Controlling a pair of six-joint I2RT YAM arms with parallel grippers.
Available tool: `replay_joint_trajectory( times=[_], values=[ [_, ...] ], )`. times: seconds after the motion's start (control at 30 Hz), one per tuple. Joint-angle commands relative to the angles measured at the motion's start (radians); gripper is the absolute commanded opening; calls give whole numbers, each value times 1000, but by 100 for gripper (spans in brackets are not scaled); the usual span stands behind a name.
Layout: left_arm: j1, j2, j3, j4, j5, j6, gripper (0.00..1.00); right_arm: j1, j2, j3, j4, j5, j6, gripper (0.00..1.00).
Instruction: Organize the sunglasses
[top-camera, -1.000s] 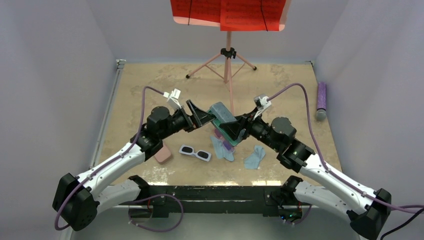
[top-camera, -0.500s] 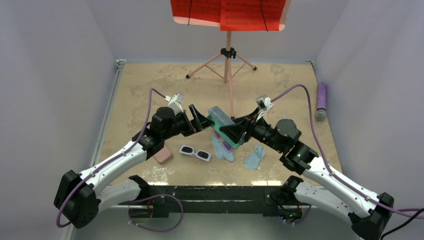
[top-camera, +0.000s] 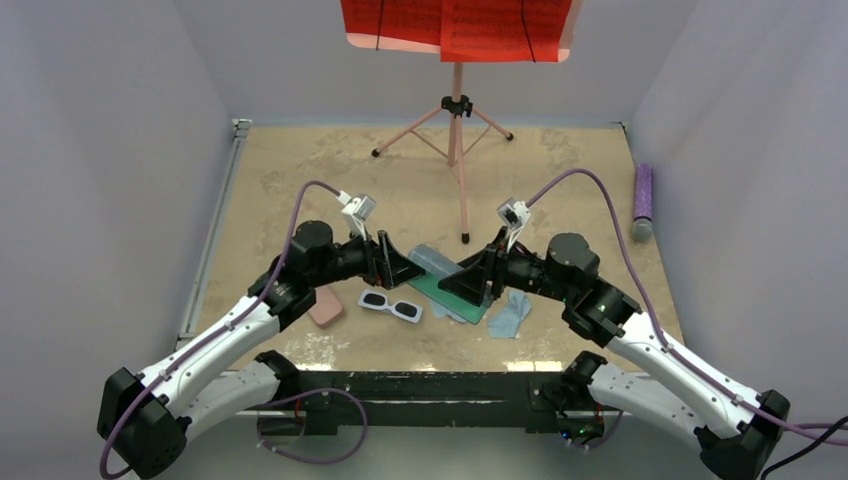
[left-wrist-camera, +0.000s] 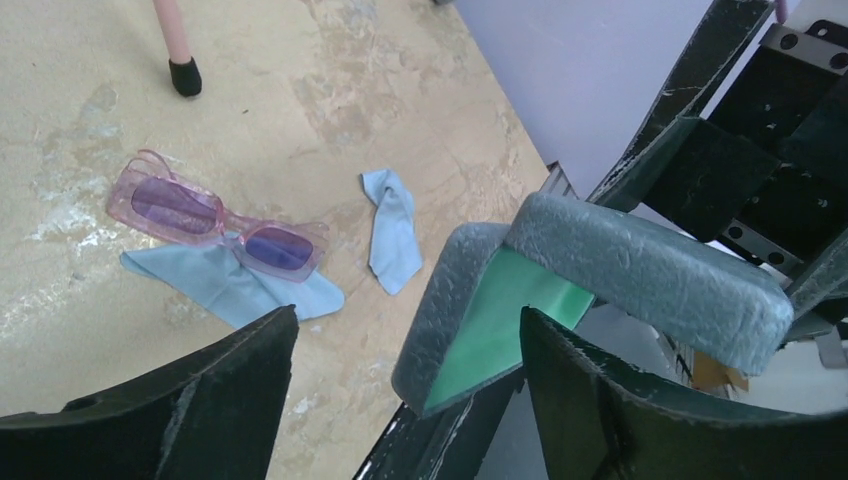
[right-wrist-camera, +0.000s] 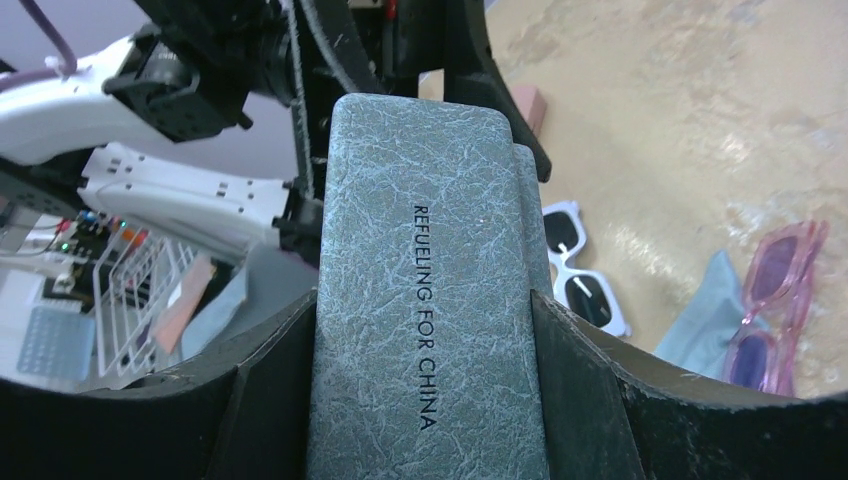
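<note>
The white sunglasses (top-camera: 390, 305) (right-wrist-camera: 580, 270) lie on the table in front of the left gripper. In the wrist views the pink-purple sunglasses (left-wrist-camera: 215, 215) (right-wrist-camera: 775, 310) rest on a light blue cloth (left-wrist-camera: 230, 285); the top view hides them. My right gripper (top-camera: 470, 285) (right-wrist-camera: 430, 400) is shut on the grey-blue case (right-wrist-camera: 430, 300), which hangs open well above the table and shows its green lining (top-camera: 455, 293) (left-wrist-camera: 500, 320). My left gripper (top-camera: 400, 270) (left-wrist-camera: 410, 390) is open. The edge of the case's flap (left-wrist-camera: 450, 300) lies between its fingers and touches neither.
A pink case (top-camera: 325, 307) lies left of the white sunglasses. A second blue cloth (top-camera: 510, 315) (left-wrist-camera: 390, 230) is crumpled under the right wrist. A pink music stand (top-camera: 457, 120) rises at the back, and a purple cylinder (top-camera: 642, 200) lies by the right wall.
Both grippers have come toward me, and the open case has come with them, still in mid-air. The left jaws have narrowed a little.
</note>
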Motion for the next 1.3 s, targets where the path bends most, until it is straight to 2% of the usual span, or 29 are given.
replay_joint_trajectory(
  times=[0.0,0.1,0.33,0.37,0.4,0.43,0.47,0.53,0.67,0.83,0.9,1.0,1.1,1.27],
  values=[
    [2,8,66,-79,42,98,81,-9,-18,22,26,-122,25,0],
    [1,13,62,-55,83,110,70,-10,-26,3,76,-120,53,0],
    [2,46,54,-9,84,95,22,-11,-4,-9,108,-114,93,0],
    [1,46,54,-16,66,88,14,-11,-2,-8,97,-93,93,8],
    [2,47,55,-28,36,82,8,-11,-3,-3,81,-69,90,27],
    [2,43,56,-64,-9,69,0,-11,-7,1,61,-36,88,54],
    [2,40,60,-98,-63,54,0,-11,-16,6,36,4,87,78],
    [2,40,65,-154,-152,30,0,-11,-41,4,8,76,80,85],
    [40,68,57,-203,-238,-48,0,-11,-117,-14,-18,180,10,89],
    [232,129,2,-154,-224,-135,0,-11,-207,-51,-114,416,-52,91],
    [287,169,5,-144,-249,-138,0,-11,-232,-78,-122,449,-55,92],
    [400,264,27,-117,-150,-145,0,-11,-254,-112,-127,465,-49,92],
    [483,360,37,-64,-111,-134,0,-12,-267,-137,-126,494,-50,91],
    [508,539,92,-57,-12,-78,0,-11,-272,-144,-122,502,-70,92]
  ],
)
